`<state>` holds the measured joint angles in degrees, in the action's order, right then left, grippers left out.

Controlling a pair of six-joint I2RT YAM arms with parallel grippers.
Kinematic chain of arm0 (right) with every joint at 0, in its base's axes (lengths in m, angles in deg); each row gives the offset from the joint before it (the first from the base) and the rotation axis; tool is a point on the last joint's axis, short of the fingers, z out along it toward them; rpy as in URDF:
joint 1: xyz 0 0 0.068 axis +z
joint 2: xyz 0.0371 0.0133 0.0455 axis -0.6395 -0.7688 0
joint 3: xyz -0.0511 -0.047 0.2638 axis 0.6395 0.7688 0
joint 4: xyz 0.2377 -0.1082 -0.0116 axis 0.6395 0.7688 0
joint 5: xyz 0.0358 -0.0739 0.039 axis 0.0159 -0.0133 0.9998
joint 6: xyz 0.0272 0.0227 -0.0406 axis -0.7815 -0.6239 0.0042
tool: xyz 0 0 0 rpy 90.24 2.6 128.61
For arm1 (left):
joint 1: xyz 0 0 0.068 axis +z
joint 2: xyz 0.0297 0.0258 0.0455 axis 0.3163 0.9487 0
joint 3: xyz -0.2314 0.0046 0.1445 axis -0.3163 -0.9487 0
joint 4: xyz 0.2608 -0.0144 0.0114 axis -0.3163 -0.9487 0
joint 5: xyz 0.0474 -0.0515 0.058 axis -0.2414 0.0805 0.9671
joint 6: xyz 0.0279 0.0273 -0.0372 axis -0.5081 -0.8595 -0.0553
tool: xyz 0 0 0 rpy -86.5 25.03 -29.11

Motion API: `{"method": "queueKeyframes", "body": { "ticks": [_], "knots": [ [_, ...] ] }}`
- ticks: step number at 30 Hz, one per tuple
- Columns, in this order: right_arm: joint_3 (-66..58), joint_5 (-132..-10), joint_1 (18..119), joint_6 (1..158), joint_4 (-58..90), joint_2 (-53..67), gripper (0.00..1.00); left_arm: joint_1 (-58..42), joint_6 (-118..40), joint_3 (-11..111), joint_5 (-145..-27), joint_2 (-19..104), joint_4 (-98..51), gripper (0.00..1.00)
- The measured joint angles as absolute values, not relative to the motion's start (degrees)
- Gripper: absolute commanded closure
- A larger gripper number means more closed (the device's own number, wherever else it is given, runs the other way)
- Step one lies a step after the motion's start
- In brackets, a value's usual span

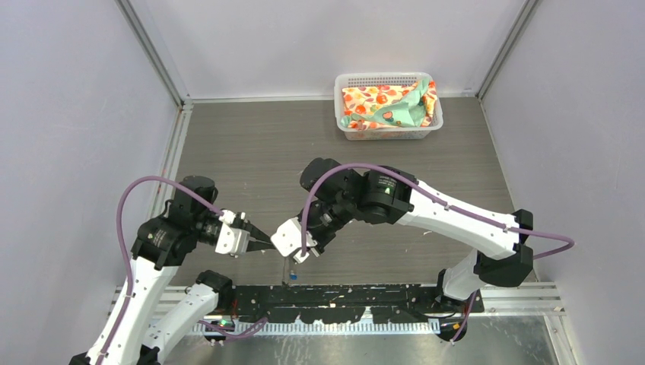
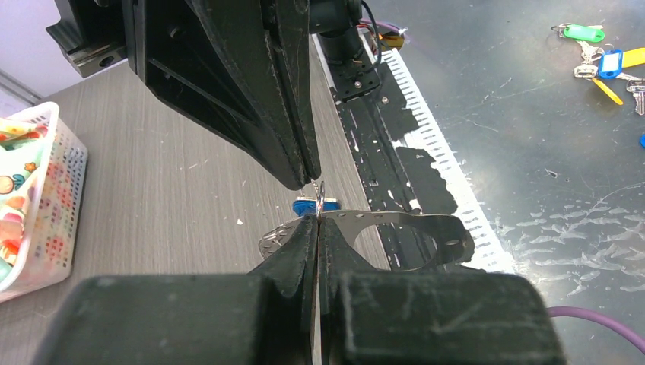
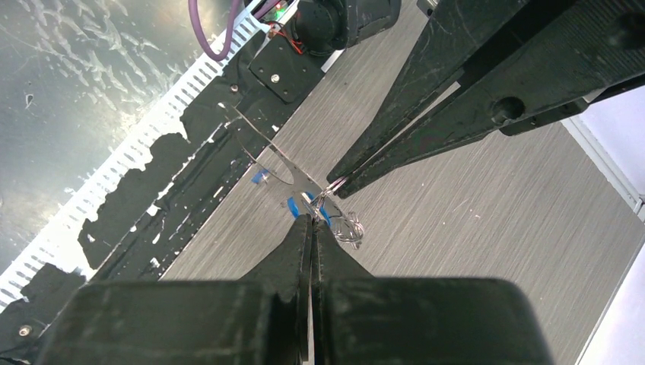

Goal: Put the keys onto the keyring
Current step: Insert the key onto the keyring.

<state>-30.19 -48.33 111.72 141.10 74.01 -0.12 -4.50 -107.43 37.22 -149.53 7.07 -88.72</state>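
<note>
My left gripper [image 1: 270, 245] and right gripper [image 1: 286, 254] meet tip to tip high over the table's near edge, both shut. In the left wrist view the left gripper [image 2: 317, 222] pinches the edge of the keyring [image 2: 403, 225], a flat silvery loop lying crosswise. A blue key head [image 2: 305, 205] shows just behind it, under the right arm's fingers [image 2: 293, 152]. In the right wrist view the right gripper [image 3: 312, 219] closes on a blue key [image 3: 292, 205] beside the edge-on keyring [image 3: 281, 163]. A second blue key [image 3: 260, 176] hangs by it. The left arm's fingers [image 3: 426, 129] touch a thin wire there.
A white basket [image 1: 348, 131] [image 2: 68, 182] of patterned cloth stands at the back right. A black mounting rail [image 1: 342, 300] [image 2: 380, 137] runs along the near edge. A bunch of coloured-tag keys [image 2: 601, 61] lies on the dark floor beyond it. A small wire coil [image 3: 351, 230] hangs near the tips.
</note>
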Motion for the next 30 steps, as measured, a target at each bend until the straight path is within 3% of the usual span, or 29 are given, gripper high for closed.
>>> {"method": "queueKeyframes", "body": {
  "ticks": [30],
  "knots": [
    [-31.9,-50.7,114.7,142.4,74.2,-1.3,0.99,-5.3,-107.8,36.1,-148.8,5.6,-88.7,1.0]
  ]
}}
